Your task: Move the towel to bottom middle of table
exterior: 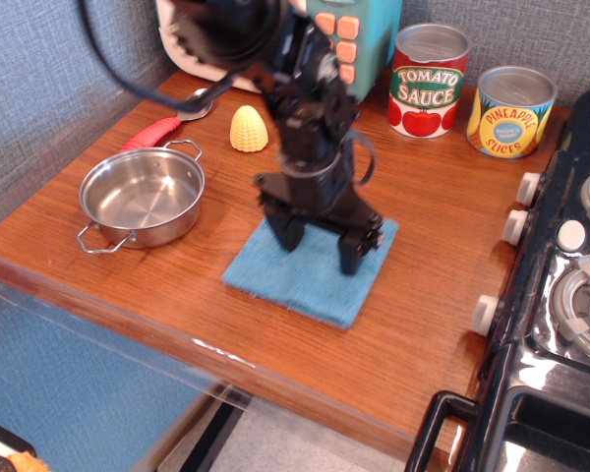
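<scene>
A red can point(430, 81) reads "TOMATO SAUCE"; the yellow can point(510, 112) beside it reads "PINEAPPLE SLICES"

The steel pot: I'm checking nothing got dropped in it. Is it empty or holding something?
Empty. The steel pot stands upright on the table, and its bare shiny bottom shows, with nothing inside.

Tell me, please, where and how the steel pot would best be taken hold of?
Grip the steel pot by its rim or one of its two loop handles, coming straight down from above. It sits upright and open on the table, too wide for jaws to span, and the near-left handle has free space around it.
</scene>
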Action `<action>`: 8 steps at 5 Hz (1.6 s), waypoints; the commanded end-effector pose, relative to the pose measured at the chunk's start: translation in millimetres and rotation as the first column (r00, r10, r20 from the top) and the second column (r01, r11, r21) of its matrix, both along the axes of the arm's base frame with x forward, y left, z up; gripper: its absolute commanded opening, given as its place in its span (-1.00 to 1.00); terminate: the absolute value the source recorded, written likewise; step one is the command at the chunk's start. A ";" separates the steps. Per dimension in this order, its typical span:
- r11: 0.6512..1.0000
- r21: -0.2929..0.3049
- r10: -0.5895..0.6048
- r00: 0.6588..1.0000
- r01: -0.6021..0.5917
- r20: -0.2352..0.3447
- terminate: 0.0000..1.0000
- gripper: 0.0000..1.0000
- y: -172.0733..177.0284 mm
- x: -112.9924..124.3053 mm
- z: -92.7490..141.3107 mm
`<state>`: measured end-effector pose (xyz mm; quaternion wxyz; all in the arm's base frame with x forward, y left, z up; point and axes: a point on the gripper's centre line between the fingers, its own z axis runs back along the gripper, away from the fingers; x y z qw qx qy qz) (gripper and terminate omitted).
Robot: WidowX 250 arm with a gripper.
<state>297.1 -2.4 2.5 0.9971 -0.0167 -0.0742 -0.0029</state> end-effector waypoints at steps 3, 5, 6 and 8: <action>0.991 -0.119 0.061 0.996 -0.068 -0.062 -1.00 1.00 27.9 -27.0 31.1; 0.976 -0.216 -0.031 0.999 0.037 0.029 -1.00 1.00 4.3 -16.2 106.2; 0.984 -0.167 -0.064 0.997 0.068 0.031 -1.00 1.00 7.3 -27.2 118.4; 0.997 -0.071 -0.033 0.999 0.036 0.039 -1.00 1.00 24.7 -28.0 115.8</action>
